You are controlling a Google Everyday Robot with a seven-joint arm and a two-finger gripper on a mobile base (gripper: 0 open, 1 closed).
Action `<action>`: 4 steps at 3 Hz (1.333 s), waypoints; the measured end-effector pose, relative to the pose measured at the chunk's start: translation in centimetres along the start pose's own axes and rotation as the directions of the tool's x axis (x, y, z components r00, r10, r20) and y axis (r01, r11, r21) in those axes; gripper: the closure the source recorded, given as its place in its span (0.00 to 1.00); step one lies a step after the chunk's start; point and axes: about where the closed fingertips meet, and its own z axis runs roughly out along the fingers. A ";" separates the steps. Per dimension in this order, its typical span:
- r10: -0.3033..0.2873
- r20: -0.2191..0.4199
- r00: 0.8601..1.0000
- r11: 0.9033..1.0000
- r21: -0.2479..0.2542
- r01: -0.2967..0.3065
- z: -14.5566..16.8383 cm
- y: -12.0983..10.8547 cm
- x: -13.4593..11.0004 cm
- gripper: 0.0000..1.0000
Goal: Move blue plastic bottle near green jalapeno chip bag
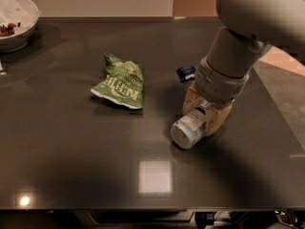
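Note:
The blue plastic bottle lies on its side on the dark table, its base end toward the camera. My gripper has its tan fingers on either side of the bottle and is shut on it, right of the table's centre. The green jalapeno chip bag lies flat to the left of the bottle, with a gap of bare table between them. My arm comes down from the upper right and hides the bottle's far end.
A small flat dark blue snack wrapper lies just behind the gripper. A white bowl with dark bits stands at the far left corner. The table's front edge runs along the bottom, and its right edge is close to the arm.

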 end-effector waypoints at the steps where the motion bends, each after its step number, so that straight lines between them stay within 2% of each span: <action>1: 0.049 0.043 0.998 0.999 -0.014 -0.049 1.8 -10.4 -4.1 1.00; 2: -0.008 0.116 0.993 1.000 -0.013 0.010 1.9 -12.4 -7.7 0.28; 3: 0.007 0.095 0.995 1.000 -0.008 -0.006 1.9 -11.8 -6.7 0.05; 4: 0.006 0.095 0.995 1.000 -0.004 -0.006 1.9 -11.9 -6.8 0.00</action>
